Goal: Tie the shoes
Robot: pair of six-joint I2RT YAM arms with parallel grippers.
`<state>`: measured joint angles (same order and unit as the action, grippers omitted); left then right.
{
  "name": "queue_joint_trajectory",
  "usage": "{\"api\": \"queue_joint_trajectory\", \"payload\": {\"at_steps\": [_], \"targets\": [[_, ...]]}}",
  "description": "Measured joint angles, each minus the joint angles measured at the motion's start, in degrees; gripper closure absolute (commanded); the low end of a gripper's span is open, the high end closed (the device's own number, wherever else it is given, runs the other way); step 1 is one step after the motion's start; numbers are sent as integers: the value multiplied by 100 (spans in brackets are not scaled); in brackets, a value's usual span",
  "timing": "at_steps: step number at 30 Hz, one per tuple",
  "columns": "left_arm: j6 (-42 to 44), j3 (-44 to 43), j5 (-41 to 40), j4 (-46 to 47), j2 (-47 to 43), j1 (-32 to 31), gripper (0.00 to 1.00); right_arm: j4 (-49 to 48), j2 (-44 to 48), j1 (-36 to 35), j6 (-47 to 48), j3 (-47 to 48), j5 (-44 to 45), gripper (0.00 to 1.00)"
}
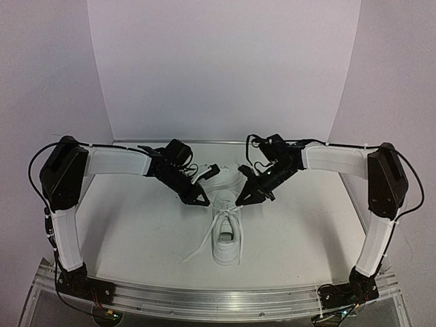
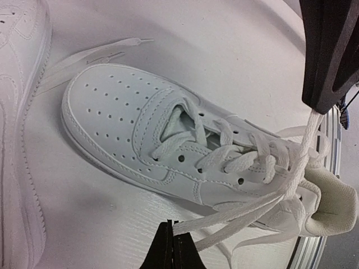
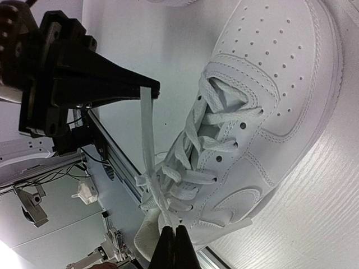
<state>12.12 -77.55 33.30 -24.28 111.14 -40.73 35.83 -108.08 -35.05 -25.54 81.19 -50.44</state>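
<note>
Sneaker upright, laces pinched by both jaws (second shoe beside)

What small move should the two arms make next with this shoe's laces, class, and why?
Probably draw both grippers apart, out to the sides. The left gripper and the right gripper each pinch one lace, and the two strands meet in a crossing by the top eyelets of the shoe, so an outward pull should snug it down.

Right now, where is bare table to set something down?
Bare table lies left of the near shoe, toward the left arm, and right of it. Crowded at centre: left gripper and right gripper hold laces taut above the shoe; a loose lace trails front-left.
</note>
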Motion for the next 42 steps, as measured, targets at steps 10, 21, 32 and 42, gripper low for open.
{"api": "queue_joint_trajectory", "payload": {"at_steps": [10,21,32,42], "targets": [[-48,-272,-679,-630,-343,0,100,206,142,8,84,-121,409,100],[-325,-285,-1218,-777,-414,-19,100,239,296,28,292,-366,676,100],[-512,-279,-1287,-782,-414,-21,100,-25,374,86,385,-748,802,100],[-484,-195,-1133,-784,-414,-22,100,128,374,236,491,-544,906,100]]}}
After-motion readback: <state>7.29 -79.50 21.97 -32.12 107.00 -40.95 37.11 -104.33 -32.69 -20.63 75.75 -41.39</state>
